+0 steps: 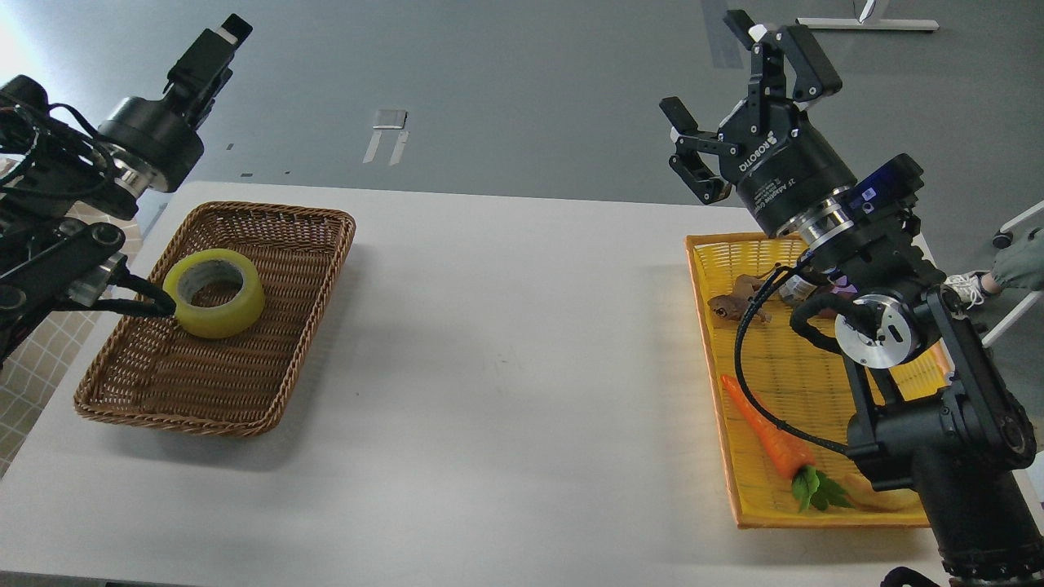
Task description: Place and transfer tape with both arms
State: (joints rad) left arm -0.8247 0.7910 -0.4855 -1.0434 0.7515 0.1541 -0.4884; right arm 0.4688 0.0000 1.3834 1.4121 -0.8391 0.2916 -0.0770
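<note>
The yellow tape roll [214, 293] lies flat, core up, in the left part of the brown wicker basket [277, 326]. Nothing holds it. My left gripper [222, 42] is raised high above the basket's far left corner, well apart from the tape, pointing up and away. It is seen side-on, so its two fingers cannot be told apart. A black cable from the left arm rests by the tape's left edge. My right gripper [703, 63] is open and empty, held high above the far end of the yellow tray [710, 383].
The yellow tray at the right holds a carrot toy [771, 436], a brown toy [730, 303] and a pale item half hidden under my right arm. A checked cloth [33, 359] hangs at the left table edge. A person's foot in a white sneaker is at the right edge.
</note>
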